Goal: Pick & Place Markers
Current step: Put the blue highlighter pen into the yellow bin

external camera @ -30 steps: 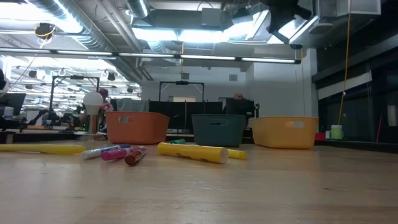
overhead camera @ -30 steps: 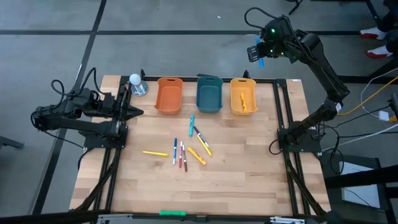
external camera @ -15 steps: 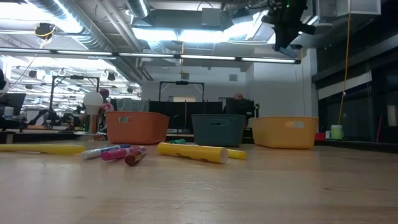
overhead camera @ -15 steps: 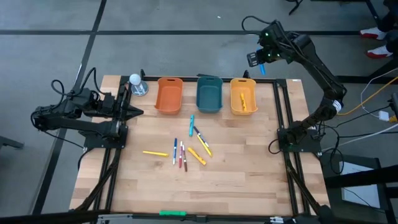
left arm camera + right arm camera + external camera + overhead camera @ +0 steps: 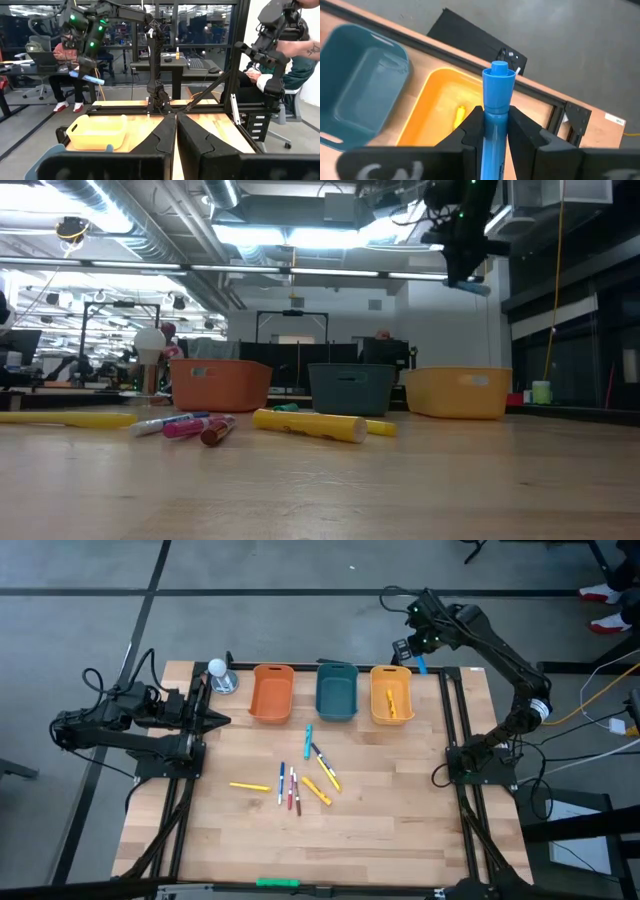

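1. Right gripper has come down over the last second, from higher up past the table's far edge to a spot still high in the air near the yellow bin. Its fingers are clamped on a blue marker.
2. I read that as the carry leg of one placement. The marker is aloft and not over any bin's opening yet (the teal bin sits next to the yellow one).
3. Left gripper is parked at the table's left edge, fingers pressed together, holding nothing.
4. Through the right wrist camera the blue marker is a smooth round barrel with a stepped cap, standing out past the fingertips.
5. One yellow marker already lies in the yellow bin.
6. Loose markers lie clustered mid-table, in yellow, blue, teal and red; the orange bin looks empty.
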